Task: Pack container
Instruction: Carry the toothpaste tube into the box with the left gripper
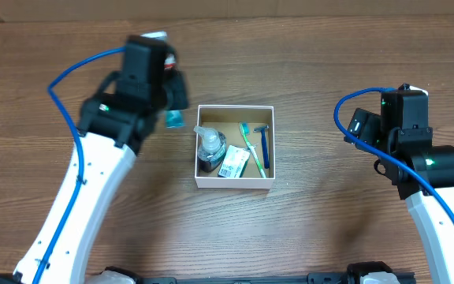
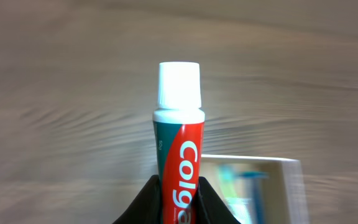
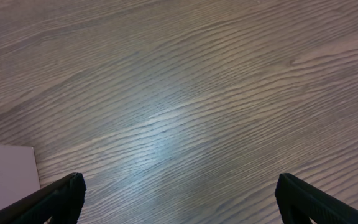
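Black fingers (image 2: 154, 199) at the bottom centre of the left wrist view are clamped on a toothpaste tube (image 2: 179, 140). Its white cap points up the frame and its glossy red-and-green body runs straight down between the jaws. You can see the container (image 2: 294, 186) blurred at lower right, so it lies beyond and to the right of the left gripper (image 2: 178, 196).

From overhead, your left gripper (image 1: 176, 93) hangs in the upper left, just beside the container's (image 1: 235, 183) upper-left corner and much nearer than the other arm. The box is square white card with a brown floor. It holds a clear pump bottle (image 1: 210, 146), a small packet (image 1: 233, 162), a green toothbrush (image 1: 248, 142) and a blue razor (image 1: 263, 146). Those last two lie top-to-bottom in the frame, so I'd turn the tube's long axis the same way.

Your right wrist view shows the right gripper (image 3: 179, 199) spread wide and empty over the grained wooden table (image 3: 197, 93), with a container corner (image 3: 5, 168) at lower left.
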Robot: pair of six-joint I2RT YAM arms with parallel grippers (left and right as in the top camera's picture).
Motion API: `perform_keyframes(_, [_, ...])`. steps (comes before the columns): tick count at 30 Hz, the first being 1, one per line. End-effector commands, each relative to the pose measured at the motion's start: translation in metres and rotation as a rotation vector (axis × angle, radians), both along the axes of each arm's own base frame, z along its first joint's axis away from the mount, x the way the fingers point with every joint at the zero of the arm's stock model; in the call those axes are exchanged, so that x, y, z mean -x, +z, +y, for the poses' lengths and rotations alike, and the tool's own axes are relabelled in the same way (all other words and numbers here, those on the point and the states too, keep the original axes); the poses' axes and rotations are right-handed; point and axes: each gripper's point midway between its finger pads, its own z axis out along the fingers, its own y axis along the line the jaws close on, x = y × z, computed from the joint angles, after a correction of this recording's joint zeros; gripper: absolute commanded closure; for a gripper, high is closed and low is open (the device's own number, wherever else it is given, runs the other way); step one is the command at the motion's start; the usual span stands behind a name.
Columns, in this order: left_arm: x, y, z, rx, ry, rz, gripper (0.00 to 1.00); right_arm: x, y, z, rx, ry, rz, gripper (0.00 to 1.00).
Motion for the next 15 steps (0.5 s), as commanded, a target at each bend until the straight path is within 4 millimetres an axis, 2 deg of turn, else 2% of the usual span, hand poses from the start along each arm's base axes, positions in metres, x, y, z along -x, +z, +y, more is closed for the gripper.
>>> perform_keyframes(1, [0.014, 0.045, -0.053, 0.095, -0.072, -0.106, 0.81, -0.003, 0.009, -0.003, 0.003, -0.015, -0.028, 0.0])
perform_keyframes(3, [0.019, 0.048, -0.071, 0.116, -0.082, -0.118, 0.81, -0.003, 0.009, -0.003, 0.003, -0.015, -0.028, 0.0])
perform_keyframes(6, [0.027, 0.04, -0.091, 0.125, -0.086, -0.098, 0.8, -0.003, 0.009, -0.003, 0.003, -0.015, -0.028, 0.0])
perform_keyframes(8, [0.032, 0.028, -0.107, 0.123, -0.11, -0.064, 0.8, -0.003, 0.009, -0.003, 0.003, -0.015, -0.028, 0.0])
perform_keyframes(15, [0.036, -0.036, -0.157, 0.075, -0.158, 0.071, 0.78, -0.003, 0.009, -0.003, 0.003, -0.015, -0.028, 0.0])
